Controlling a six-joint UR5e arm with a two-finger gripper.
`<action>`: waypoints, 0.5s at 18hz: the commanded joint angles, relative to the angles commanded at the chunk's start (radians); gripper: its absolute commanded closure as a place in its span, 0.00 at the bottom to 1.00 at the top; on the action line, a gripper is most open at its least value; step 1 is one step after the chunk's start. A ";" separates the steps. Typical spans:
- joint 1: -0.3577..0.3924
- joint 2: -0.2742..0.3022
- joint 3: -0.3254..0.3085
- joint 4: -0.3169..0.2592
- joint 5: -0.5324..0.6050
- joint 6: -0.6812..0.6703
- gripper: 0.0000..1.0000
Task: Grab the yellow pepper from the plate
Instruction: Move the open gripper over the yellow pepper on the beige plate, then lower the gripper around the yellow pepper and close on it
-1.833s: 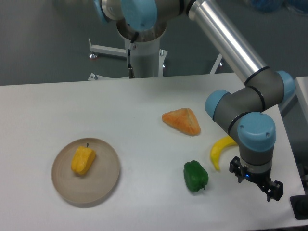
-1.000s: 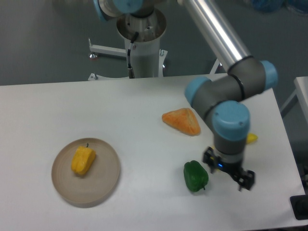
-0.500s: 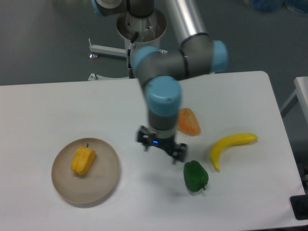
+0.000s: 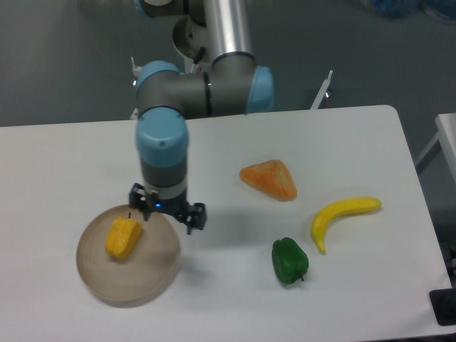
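The pincer point(image 4: 168, 212) hangs from the arm's blue-capped wrist point(image 4: 162, 146) over the upper right part of the plate point(image 4: 153, 274), its two fingers spread apart with nothing between them; one fingertip point(image 4: 135, 201) shows at the left and the other at the right, past the plate's rim. The yellow pepper point(image 4: 122, 237) lies on the plate just below and to the left of the pincer, its short dark stem pointing up toward the left fingertip; from this angle it looks close to that finger, though whether they touch is hard to judge. Off to the pincer's right, well apart, an orange wedge-shaped piece point(image 4: 269, 179) sits on the white table point(image 4: 64, 157). Lower right of the pincer stands a green pepper point(image 4: 289, 261), and beyond it, farther right, lies a curved banana point(image 4: 341, 216).
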State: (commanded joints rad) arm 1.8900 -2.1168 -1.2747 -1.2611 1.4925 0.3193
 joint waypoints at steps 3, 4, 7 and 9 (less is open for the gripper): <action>-0.023 -0.011 -0.031 0.063 0.003 -0.032 0.00; -0.040 -0.017 -0.043 0.081 0.011 -0.032 0.00; -0.058 -0.031 -0.051 0.094 0.023 -0.031 0.00; -0.074 -0.038 -0.060 0.095 0.023 -0.031 0.00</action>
State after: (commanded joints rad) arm 1.8163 -2.1552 -1.3345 -1.1658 1.5156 0.2884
